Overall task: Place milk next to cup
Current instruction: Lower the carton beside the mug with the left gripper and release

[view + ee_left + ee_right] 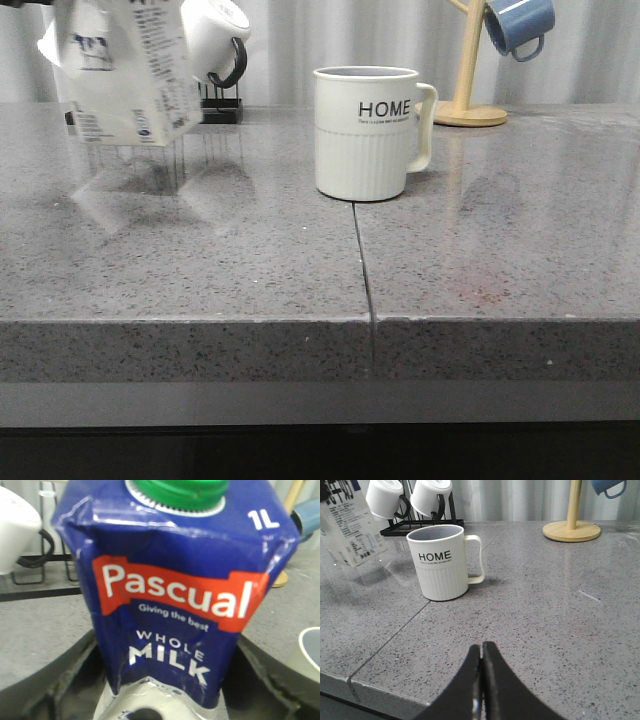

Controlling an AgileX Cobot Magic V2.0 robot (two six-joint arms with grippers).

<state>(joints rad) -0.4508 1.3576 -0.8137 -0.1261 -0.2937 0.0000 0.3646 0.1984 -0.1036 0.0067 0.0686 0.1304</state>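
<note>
Milk (125, 70) hangs tilted in the air at about 10 o'clock in the front view, its bottom clear of the grey counter (250, 260), with its faint reflection on the stone below. The cup (365, 132) stands upright near the centre, well apart from the carton, its handle turned to 3 o'clock. A white mug (215, 35) hangs on a black rack behind the carton, and a blue mug (518, 25) hangs on a wooden stand at 1 o'clock.

In the left wrist view the left gripper (165, 707) is clamped on the carton, one dark finger on each side of it; the green cap (175, 492) is at 12 o'clock.

In the right wrist view the right gripper (481, 680) has its fingers pressed together, holding nothing, low over the counter. The cup is at 11 o'clock from it, apart.
</note>
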